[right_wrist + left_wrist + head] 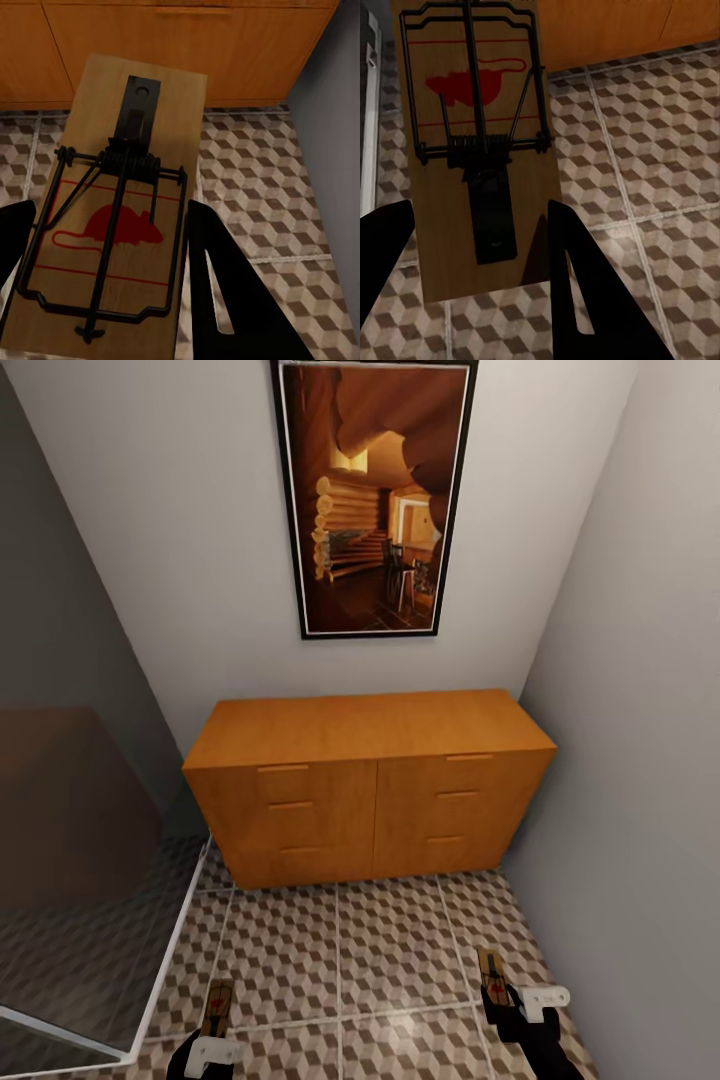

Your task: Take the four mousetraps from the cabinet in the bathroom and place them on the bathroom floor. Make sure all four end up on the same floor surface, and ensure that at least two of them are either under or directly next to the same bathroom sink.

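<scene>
While both arms hang low before the orange-brown wooden cabinet (pixel 370 785), the left gripper (pixel 212 1032) grasps one tan wooden mousetrap (pixel 472 142) and the right gripper (pixel 510 1000) grasps another tan wooden mousetrap (pixel 124 217), both above the cube-patterned tile floor (pixel 350 950).

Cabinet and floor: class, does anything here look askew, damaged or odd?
Nothing stands out. The cabinet sits square with drawers shut; each end effector, left and right, holds a mousetrap intact above the floor.

No readable text, labels or numbers; mousetraps (pixel 472 142) bear only red mouse outline.
</scene>
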{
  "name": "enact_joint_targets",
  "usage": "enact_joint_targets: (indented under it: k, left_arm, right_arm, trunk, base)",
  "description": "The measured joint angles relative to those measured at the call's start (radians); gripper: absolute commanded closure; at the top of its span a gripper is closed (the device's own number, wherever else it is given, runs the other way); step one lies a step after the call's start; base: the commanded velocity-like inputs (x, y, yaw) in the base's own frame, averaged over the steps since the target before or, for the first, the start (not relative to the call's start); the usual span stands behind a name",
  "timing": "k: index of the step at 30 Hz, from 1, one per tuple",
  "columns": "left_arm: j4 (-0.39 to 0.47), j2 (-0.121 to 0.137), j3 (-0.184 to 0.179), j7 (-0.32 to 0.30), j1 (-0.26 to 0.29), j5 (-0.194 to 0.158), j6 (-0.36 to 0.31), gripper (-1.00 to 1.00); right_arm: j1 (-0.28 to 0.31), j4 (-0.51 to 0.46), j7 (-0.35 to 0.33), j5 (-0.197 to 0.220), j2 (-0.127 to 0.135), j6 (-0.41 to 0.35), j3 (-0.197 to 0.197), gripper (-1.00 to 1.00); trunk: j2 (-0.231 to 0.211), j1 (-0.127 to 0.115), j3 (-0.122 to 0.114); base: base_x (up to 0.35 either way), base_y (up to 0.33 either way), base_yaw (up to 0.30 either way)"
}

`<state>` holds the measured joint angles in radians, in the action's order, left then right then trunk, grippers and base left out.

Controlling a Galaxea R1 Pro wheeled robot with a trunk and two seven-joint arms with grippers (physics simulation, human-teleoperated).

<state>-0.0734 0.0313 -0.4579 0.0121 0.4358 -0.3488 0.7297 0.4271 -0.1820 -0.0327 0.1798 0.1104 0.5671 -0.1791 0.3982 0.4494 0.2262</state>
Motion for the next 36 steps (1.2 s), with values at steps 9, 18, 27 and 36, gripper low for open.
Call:
enact_joint_targets:
  k: [9, 18, 27, 36]
  left_arm:
    - [0.0, 0.0, 0.0, 0.0, 0.0, 0.0, 0.0, 1.0]
    - [0.0, 0.0, 0.0, 0.0, 0.0, 0.0, 0.0, 1.0]
    - [0.0, 0.0, 0.0, 0.0, 0.0, 0.0, 0.0, 1.0]
    - [0.0, 0.0, 0.0, 0.0, 0.0, 0.0, 0.0, 1.0]
  right_arm:
    - [0.0, 0.0, 0.0, 0.0, 0.0, 0.0, 0.0, 1.0]
    - [0.0, 0.0, 0.0, 0.0, -0.001, 0.0, 0.0, 1.0]
    - [0.0, 0.0, 0.0, 0.0, -0.001, -0.003, 0.0, 1.0]
    - [0.0, 0.001, 0.0, 0.0, -0.001, -0.003, 0.0, 1.0]
  trunk:
    - [0.0, 0.0, -0.014]
    - [0.0, 0.0, -0.028]
    - [0.0, 0.0, -0.043]
    - [0.0, 0.0, -0.057]
  base:
    - [0.0, 0.0, 0.0]
    - [0.0, 0.0, 0.0]
    - [0.0, 0.0, 0.0]
    - [0.0, 0.0, 0.0]
